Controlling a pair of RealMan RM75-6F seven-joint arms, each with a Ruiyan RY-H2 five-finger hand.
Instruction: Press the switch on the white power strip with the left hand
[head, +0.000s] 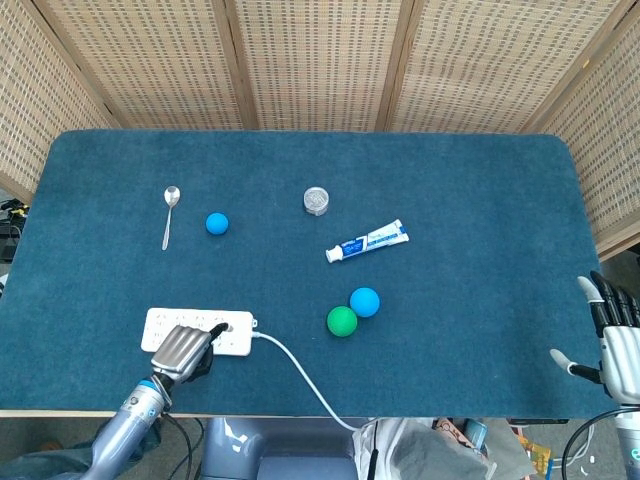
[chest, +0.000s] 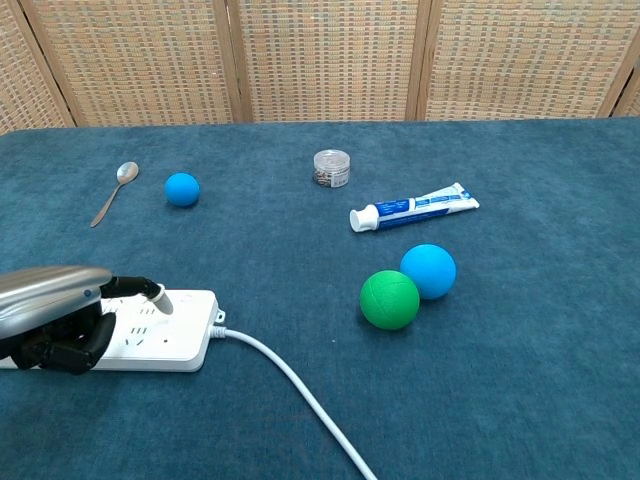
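Observation:
The white power strip (head: 168, 322) (chest: 187, 334) lies near the table's front left edge, its cable (head: 300, 372) (chest: 296, 390) running off to the front right. My left hand (head: 183, 347) (chest: 52, 312) hovers over the strip's left and middle part, hiding it. One fingertip (chest: 160, 298) points out over the strip's top face towards the cable end, and the other fingers are curled in. I cannot tell whether the tip touches the strip. The switch itself cannot be made out. My right hand (head: 611, 338) rests at the far right edge, fingers spread, holding nothing.
A green ball (head: 342, 321) (chest: 389, 299) and a blue ball (head: 365, 301) (chest: 428, 270) sit right of the strip. Further back lie a toothpaste tube (head: 367, 241) (chest: 414, 208), a small jar (head: 317, 200) (chest: 331, 167), a small blue ball (head: 217, 223) (chest: 182, 189) and a spoon (head: 169, 214) (chest: 115, 191).

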